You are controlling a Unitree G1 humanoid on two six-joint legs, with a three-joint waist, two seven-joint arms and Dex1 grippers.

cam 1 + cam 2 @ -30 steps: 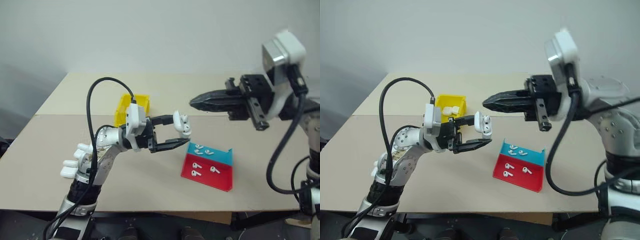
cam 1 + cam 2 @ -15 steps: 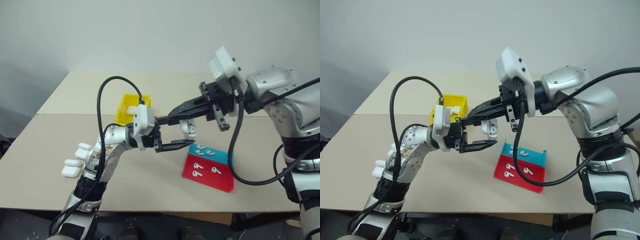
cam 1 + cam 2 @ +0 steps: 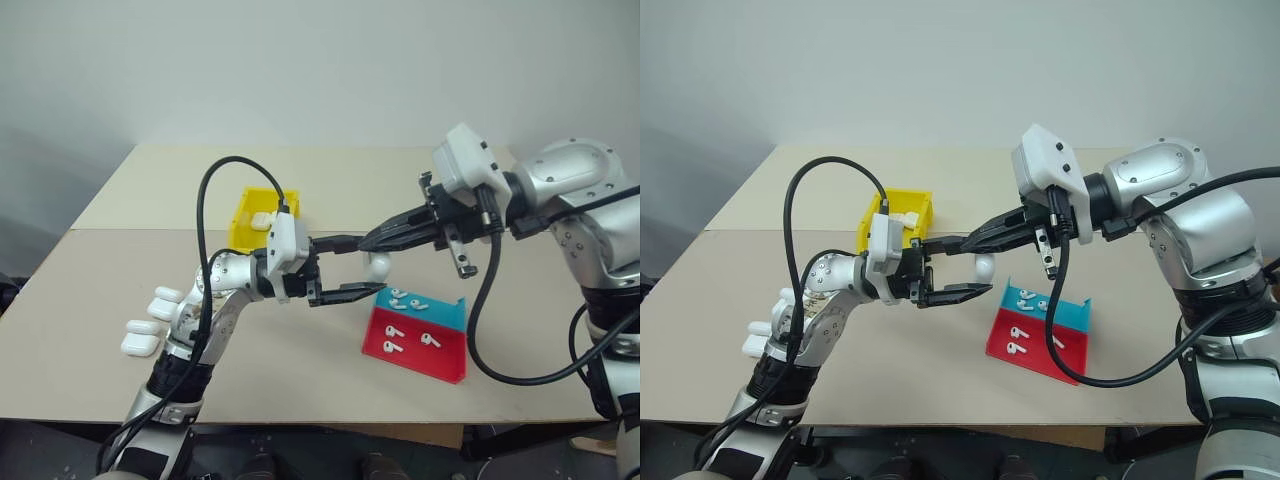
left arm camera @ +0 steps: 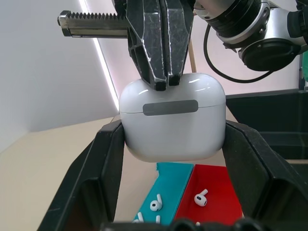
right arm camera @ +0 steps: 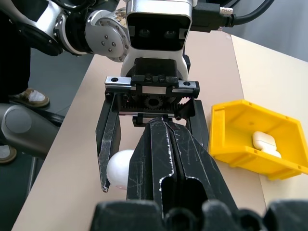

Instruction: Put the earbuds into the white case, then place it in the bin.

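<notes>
1. Since one second ago, your right hand (image 3: pixel 372 241) has swung in from the far right and come down; its fingers, pressed together, now meet the top of the white case (image 4: pixel 172 117), at the lid.
2. Your left hand (image 3: pixel 365 270) pinches this case by its two sides, in the air above the table (image 3: pixel 300 370), just left of the red-and-teal tray (image 3: pixel 445 362).
3. I judge the step in hand is to close the lid. Keep the left hand steady, and push the tip on the round top, not at the seam.
4. Glossy and rounded, the case can slip easily.
5. Tiny white earbuds (image 3: pixel 408 300) with short stems lie on the flat tray.
6. At the far left stands the yellow plastic bin (image 5: pixel 250 139); it already holds two cases.
</notes>
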